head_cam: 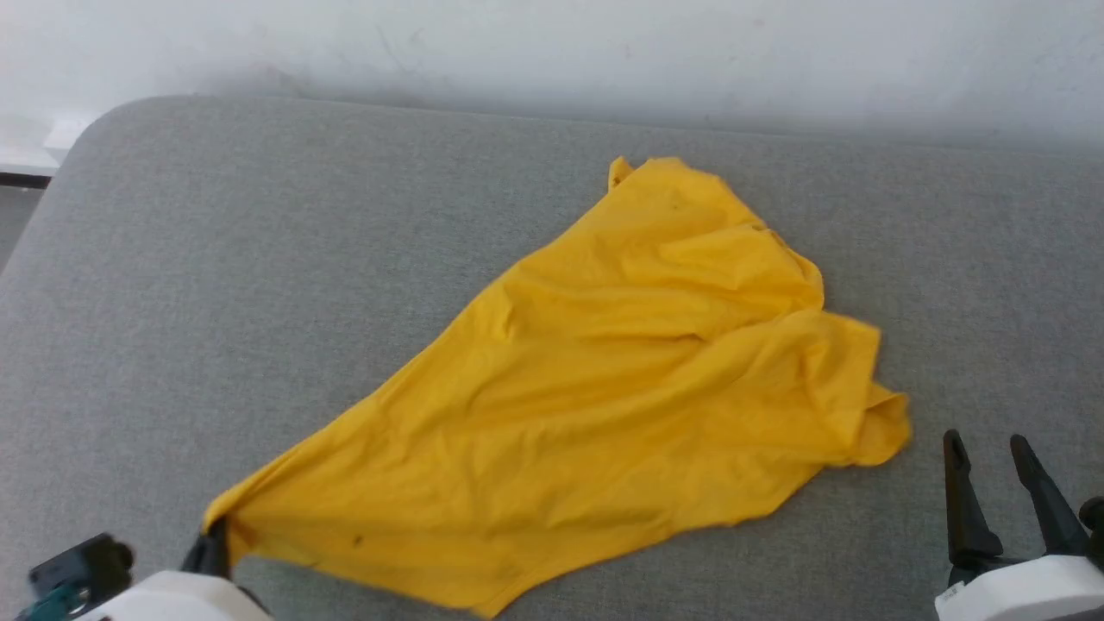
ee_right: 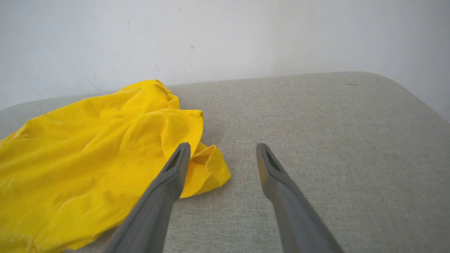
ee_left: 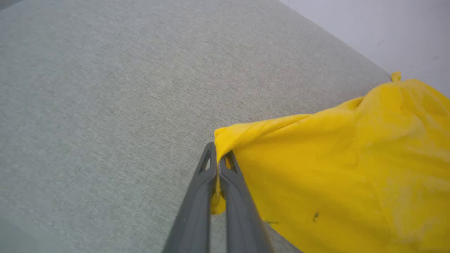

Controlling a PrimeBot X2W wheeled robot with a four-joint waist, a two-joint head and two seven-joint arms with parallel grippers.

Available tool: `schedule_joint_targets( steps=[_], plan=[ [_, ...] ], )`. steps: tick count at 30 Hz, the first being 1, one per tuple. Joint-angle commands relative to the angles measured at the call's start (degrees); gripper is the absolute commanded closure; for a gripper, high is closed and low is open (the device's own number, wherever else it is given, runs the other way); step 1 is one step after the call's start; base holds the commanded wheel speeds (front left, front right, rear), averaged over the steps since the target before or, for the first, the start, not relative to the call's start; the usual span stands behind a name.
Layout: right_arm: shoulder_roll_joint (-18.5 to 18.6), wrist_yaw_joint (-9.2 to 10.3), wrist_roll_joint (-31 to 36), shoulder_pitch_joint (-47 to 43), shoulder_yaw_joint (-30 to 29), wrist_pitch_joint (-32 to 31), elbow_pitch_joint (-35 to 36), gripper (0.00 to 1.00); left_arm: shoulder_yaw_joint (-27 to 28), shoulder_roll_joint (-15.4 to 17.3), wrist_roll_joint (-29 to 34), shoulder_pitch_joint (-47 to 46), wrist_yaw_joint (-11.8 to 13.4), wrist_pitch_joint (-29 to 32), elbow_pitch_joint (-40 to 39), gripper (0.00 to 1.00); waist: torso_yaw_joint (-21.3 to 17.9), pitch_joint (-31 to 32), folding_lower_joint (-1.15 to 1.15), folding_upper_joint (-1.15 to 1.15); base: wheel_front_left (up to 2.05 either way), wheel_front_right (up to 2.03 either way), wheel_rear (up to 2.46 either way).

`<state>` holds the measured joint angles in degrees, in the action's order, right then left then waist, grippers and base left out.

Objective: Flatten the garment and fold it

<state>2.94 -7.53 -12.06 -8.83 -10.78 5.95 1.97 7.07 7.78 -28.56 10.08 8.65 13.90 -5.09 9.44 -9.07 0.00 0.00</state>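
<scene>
The garment (head_cam: 621, 371) is a bright yellow shirt lying wrinkled and stretched diagonally on the grey cushion (head_cam: 259, 259), plain side up; no print shows. My left gripper (head_cam: 214, 536) at the lower left is shut on the garment's near left corner, and in the left wrist view the yellow cloth (ee_left: 334, 168) is pinched between the closed fingers of that gripper (ee_left: 219, 154). My right gripper (head_cam: 987, 442) stands open at the lower right, just right of the garment's bunched sleeve end (ee_right: 205, 168). In the right wrist view its gripper (ee_right: 223, 147) holds nothing.
A white wall (head_cam: 604, 52) runs behind the cushion's far edge. The cushion's rounded corner (head_cam: 103, 129) is at the upper left, with a floor gap beyond. Bare grey fabric (ee_right: 334, 133) lies to the right of the garment.
</scene>
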Motion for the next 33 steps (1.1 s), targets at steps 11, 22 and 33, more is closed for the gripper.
schedule_joint_targets(
  steps=[11,22,33],
  plan=[
    [-0.1,0.04,1.4,0.0,2.1,-2.3,1.1,0.00,1.4,0.3,2.4,0.4,3.1,-3.7,-2.2,1.00,2.5,0.9,0.00,0.00,0.00,0.00,0.00],
    [-0.1,0.04,10.1,6.2,13.5,-15.0,5.9,0.00,-3.6,-1.3,2.2,-2.0,1.5,-3.6,-2.1,1.00,1.6,-0.9,0.00,0.00,0.00,0.00,0.00],
    [-0.1,0.04,14.3,13.6,13.4,-25.9,-0.4,0.00,-5.9,-1.6,1.9,-4.4,0.4,-3.8,-0.9,1.00,4.2,-3.4,0.00,0.00,0.00,0.00,0.00]
  ],
)
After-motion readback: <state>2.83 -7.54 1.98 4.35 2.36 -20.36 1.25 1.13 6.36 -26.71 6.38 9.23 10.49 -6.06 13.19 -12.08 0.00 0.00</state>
